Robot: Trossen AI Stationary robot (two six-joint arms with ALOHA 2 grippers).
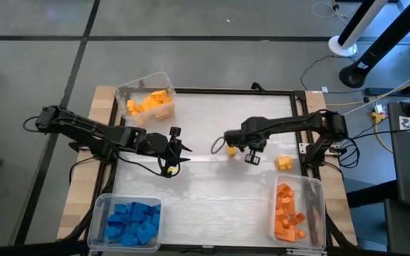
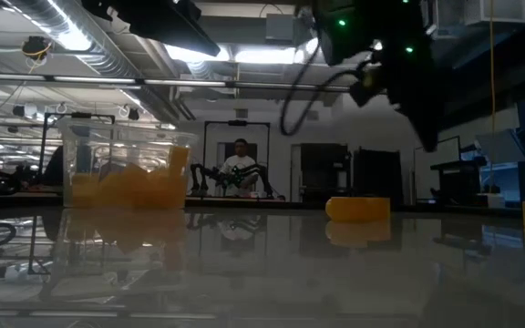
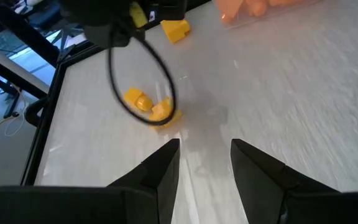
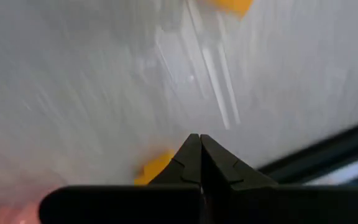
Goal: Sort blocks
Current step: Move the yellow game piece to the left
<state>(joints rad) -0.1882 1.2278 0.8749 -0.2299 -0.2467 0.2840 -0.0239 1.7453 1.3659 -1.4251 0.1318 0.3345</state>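
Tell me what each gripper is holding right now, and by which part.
Nothing is held. The left gripper has its fingers apart over bare table with nothing between them. The right gripper is shut, fingers together and empty.

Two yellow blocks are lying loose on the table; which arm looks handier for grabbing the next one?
Probably the right. Its claw is shut, but beside the yellow block in the table's middle. The left claw stands open, farther from that block.
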